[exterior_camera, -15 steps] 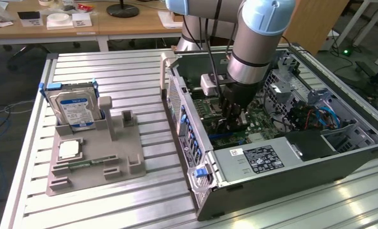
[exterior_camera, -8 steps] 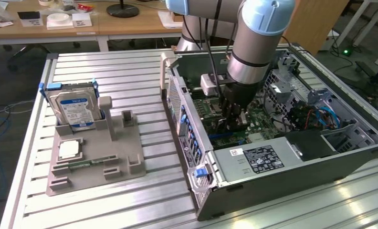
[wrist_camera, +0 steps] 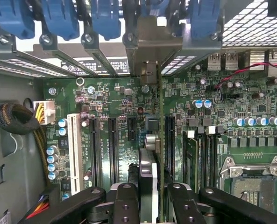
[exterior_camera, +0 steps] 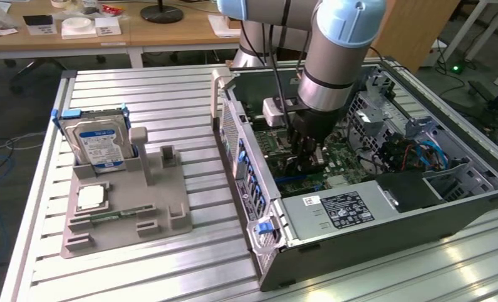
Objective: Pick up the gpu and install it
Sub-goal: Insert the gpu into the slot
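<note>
The arm reaches down into the open case (exterior_camera: 383, 207), which lies on its side at the right half of the bench (exterior_camera: 148, 264) in the exterior view. The gripper (wrist_camera: 147, 198) hangs just above the board (wrist_camera: 105, 100), and its 2 fingers (wrist_camera: 124, 205) are pressed against the gpu (wrist_camera: 146, 172), pinching it between them.

From the wrist, the gpu is seen edge-on: a thin dark slab standing upright on its long edge, running straight away from the gripper toward the metal bracket (wrist_camera: 147, 51) at the case's rear wall. Its long axis lies parallel to the row of dark slots (wrist_camera: 113, 144), and its lower edge sits over the gap between 2 of them, level with the slot (wrist_camera: 168, 140) just beside it. Whether the card's edge already touches a slot cannot be told; it looks close to the board, so I judge the install is under way, not finished.

In the exterior view the gripper's dark body (exterior_camera: 306, 148) stands over the middle of the board. On the bench's left half, the grey holder (exterior_camera: 123, 201) carries the drive (exterior_camera: 98, 145), well apart from the arm.
</note>
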`<state>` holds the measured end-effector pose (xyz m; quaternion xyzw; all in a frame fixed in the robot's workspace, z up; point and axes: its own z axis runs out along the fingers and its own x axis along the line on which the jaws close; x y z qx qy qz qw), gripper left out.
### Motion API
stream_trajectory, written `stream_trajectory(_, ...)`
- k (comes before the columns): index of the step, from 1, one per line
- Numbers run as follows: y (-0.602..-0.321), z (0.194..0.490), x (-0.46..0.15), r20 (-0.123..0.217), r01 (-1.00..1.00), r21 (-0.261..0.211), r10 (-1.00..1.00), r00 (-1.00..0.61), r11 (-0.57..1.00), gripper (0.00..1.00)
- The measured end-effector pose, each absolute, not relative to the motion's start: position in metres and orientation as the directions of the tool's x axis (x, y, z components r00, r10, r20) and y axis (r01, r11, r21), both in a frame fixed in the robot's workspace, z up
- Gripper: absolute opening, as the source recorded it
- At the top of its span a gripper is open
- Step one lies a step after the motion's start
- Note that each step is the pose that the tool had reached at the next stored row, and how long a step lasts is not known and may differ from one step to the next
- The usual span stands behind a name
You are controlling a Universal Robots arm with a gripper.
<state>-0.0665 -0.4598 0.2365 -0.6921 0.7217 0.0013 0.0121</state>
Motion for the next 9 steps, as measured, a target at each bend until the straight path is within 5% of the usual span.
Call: stream_trajectory(9, -0.4592, 0.2355, -0.0664, -0.021, -0.999, -0.015, -0.999, -0.042, 0.042, 0.28)
